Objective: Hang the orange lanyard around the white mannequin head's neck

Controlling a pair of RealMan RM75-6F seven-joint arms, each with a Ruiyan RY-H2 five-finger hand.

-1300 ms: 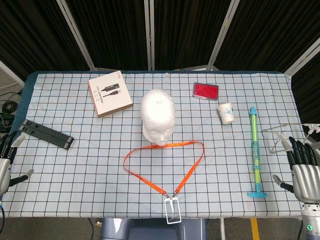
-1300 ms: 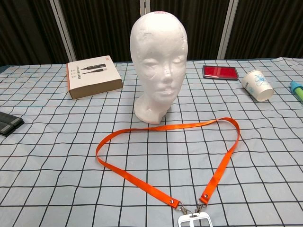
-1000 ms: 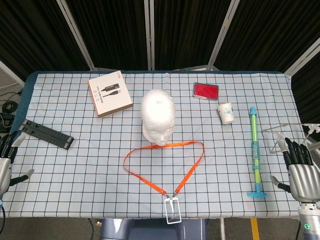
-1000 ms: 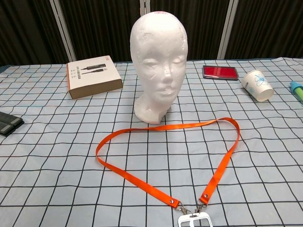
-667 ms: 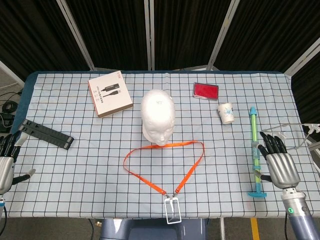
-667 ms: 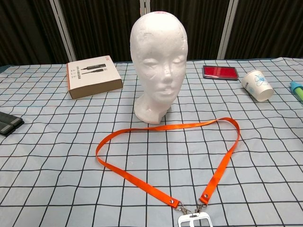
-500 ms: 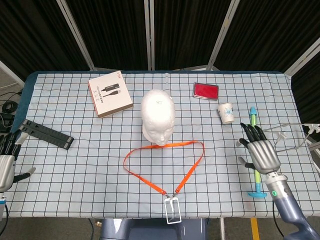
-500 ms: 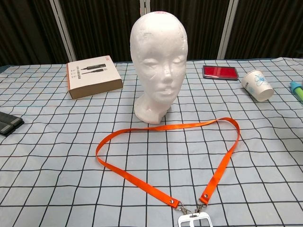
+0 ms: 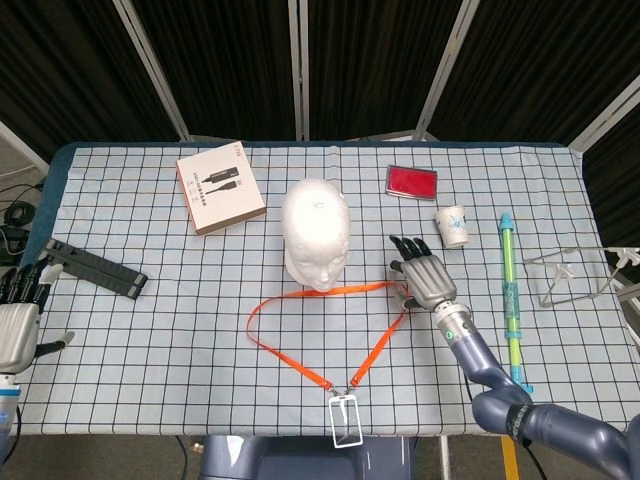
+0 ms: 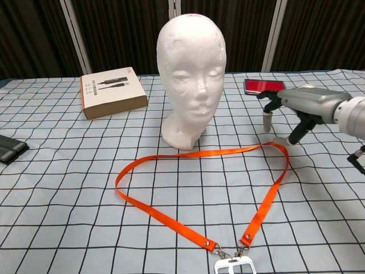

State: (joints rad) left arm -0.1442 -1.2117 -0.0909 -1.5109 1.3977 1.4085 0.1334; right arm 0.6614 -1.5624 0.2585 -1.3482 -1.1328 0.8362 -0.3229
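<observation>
The white mannequin head (image 9: 317, 235) stands upright mid-table, its face (image 10: 193, 77) toward me. The orange lanyard (image 9: 330, 292) lies flat in a loop in front of its base, with the clear badge holder (image 9: 343, 421) at the table's near edge. My right hand (image 9: 425, 276) hovers over the loop's far right corner (image 10: 280, 147) with its fingers (image 10: 297, 132) partly closed and pointing forward, holding nothing. I cannot tell whether a fingertip touches the strap. At the left table edge, my left hand (image 9: 18, 325) is empty, fingers apart.
A cardboard box (image 9: 220, 188) lies back left and a red case (image 9: 411, 181) back right. A paper cup (image 9: 453, 225) sits just behind my right hand. A green-blue stick (image 9: 512, 290), a clear wire stand (image 9: 570, 275) and a black folded stand (image 9: 92, 268) flank the sides.
My right hand has swept left from the table's right edge to the lanyard's right corner. The left hand has sunk slightly. The lanyard and mannequin head have not moved.
</observation>
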